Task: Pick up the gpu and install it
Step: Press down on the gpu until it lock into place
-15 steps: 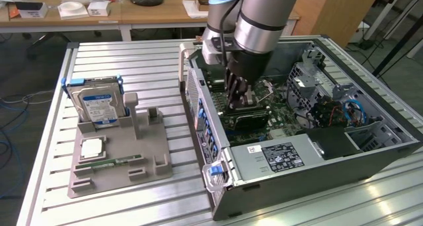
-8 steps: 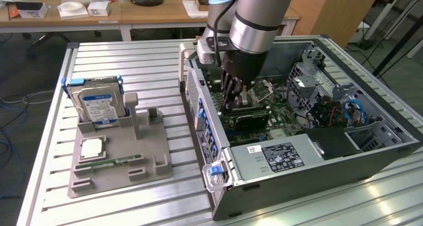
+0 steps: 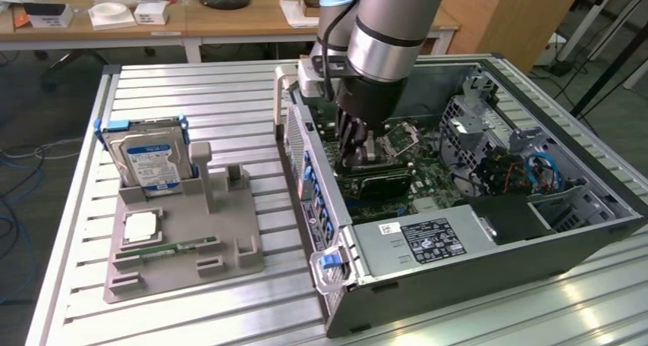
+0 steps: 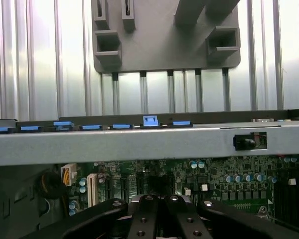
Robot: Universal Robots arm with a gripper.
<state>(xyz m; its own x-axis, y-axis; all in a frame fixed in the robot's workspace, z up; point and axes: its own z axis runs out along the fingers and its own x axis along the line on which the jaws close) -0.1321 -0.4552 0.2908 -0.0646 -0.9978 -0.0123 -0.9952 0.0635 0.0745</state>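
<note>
1. Gripper (image 3: 354,158): one, clenched, fingers pointing down into the open case (image 3: 335,300). In the wrist view the gripper (image 4: 159,219) hangs just above the motherboard (image 4: 214,172).
2. Gpu (image 3: 380,183): one. You may take the dark flat card directly under the fingertips for it. It lies on the motherboard (image 3: 430,179), toward the exterior view's left side of the case and near its middle from near to far. The fingers do not pinch its edge; you cannot tell whether they press on it, nor whether it is fully seated.
3. Handling, as a judgement: treat the card as light, stiff and thin, and as fragile on its faces, where components and solder sit. Take hold along the bare upper edge of the board, or by the metal end bracket. Keep your hold off the contact edge. The smooth board may slip in a weak pinch, and a skewed push could strain the slot.
4. Holder (image 3: 233,232): one grey tray on the table (image 3: 202,95), well apart from the case on the exterior view's left. Its tall upright post (image 3: 202,175) stands bare.
5. Other parts in the holder, one of each:
   - drive (image 3: 150,160), upright at the far end;
   - silver chip (image 3: 142,224), lying flat;
   - RAM stick (image 3: 172,249), lying near the chip.
6. Power supply (image 3: 426,240): one, at the case's near end.
</note>
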